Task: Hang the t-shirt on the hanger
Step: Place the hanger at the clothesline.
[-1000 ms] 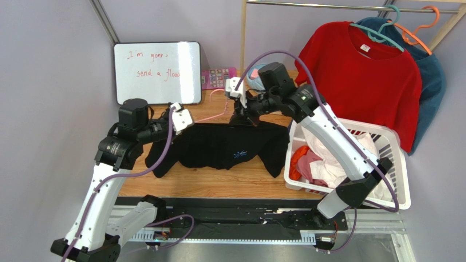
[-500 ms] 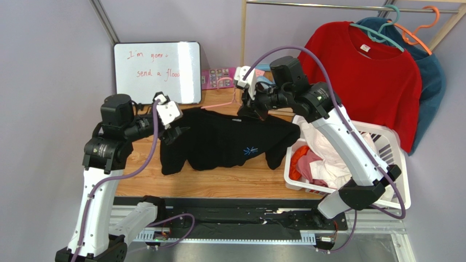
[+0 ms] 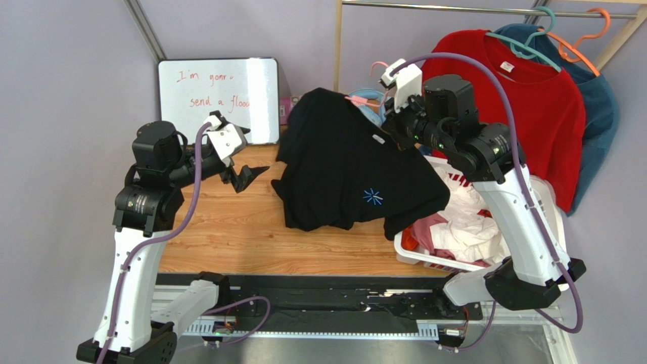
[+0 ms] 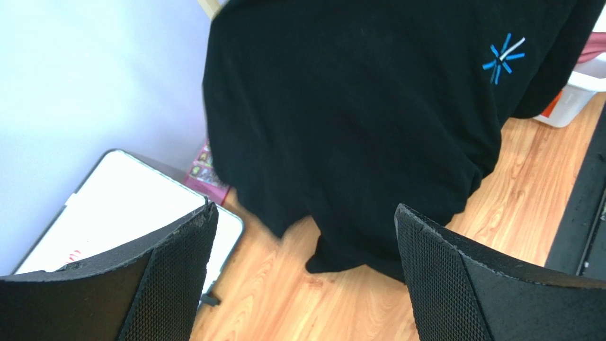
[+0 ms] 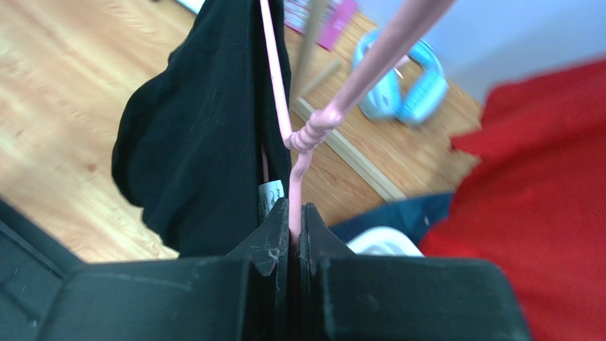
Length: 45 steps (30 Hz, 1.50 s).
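The black t-shirt (image 3: 349,174) with its blue chest mark hangs draped over the pink hanger (image 3: 357,99), lifted above the table; its lower edge trails near the wood. My right gripper (image 3: 395,121) is shut on the hanger's wire neck (image 5: 307,135), just below the twisted part, with the white neck label (image 5: 269,193) beside the jaws. In the right wrist view, the right gripper (image 5: 296,209) pinches the pink wire and the t-shirt (image 5: 199,142) hangs to its left. My left gripper (image 3: 247,176) stands open and holds nothing, left of the t-shirt (image 4: 370,121) and apart from it.
A whiteboard (image 3: 219,98) leans on the back wall at left. A white laundry basket (image 3: 547,250) with clothes stands at right. On the rail (image 3: 456,7) hang a red t-shirt (image 3: 509,106) and a teal-blue shirt (image 3: 604,106). Blue headphones (image 5: 405,85) lie at the back.
The right gripper has raised the hanger and t-shirt off the table, up and to the right. The left gripper has opened, released the sleeve and moved up.
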Tool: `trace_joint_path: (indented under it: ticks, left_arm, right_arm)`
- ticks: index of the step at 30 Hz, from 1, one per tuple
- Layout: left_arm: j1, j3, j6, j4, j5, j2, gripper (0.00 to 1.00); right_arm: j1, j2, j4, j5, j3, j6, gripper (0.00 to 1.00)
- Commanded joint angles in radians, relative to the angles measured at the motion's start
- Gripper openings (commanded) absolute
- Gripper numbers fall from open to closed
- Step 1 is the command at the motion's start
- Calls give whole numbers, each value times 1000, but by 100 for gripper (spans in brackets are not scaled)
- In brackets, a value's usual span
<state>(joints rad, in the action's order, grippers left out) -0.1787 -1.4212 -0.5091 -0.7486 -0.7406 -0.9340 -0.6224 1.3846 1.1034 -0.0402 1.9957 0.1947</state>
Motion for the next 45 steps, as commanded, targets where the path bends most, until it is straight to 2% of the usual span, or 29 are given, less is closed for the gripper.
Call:
trace_joint_path:
  ticks: [1, 6, 14, 19, 22, 30, 33, 39, 44, 45]
  left_arm:
    - [4, 14, 41, 46, -23, 4, 97]
    - [4, 34, 46, 51, -31, 4, 97]
    - [4, 143, 159, 143, -71, 38, 99]
    - [4, 166, 245, 213, -54, 63, 99]
    - [4, 177, 268, 259, -31, 86, 99]
    - [4, 186, 322, 307, -31, 101, 99]
    - [4, 203, 345, 327, -32, 110, 98]
    - [4, 229, 360, 347, -51, 113, 98]
    - [4, 226, 343, 327, -60, 101, 98]
    - [4, 228, 331, 319, -62, 103, 98]
  right_arm:
    - [33, -36, -20, -165, 49, -116, 0]
    - [47, -24, 9, -121, 109, -172, 0]
    - [47, 74, -45, 236, 457, -135, 0]
    - [47, 16, -204, 435, 437, -89, 0]
    - [44, -39, -289, 490, 376, -74, 0]
    - [46, -59, -352, 450, 420, -14, 0]
    - [43, -82, -343, 378, 416, 17, 0]
    - [44, -160, -287, 266, 241, 22, 0]
    - [44, -116, -182, 44, 152, 43, 0]
    - [44, -83, -159, -54, 158, 45, 0]
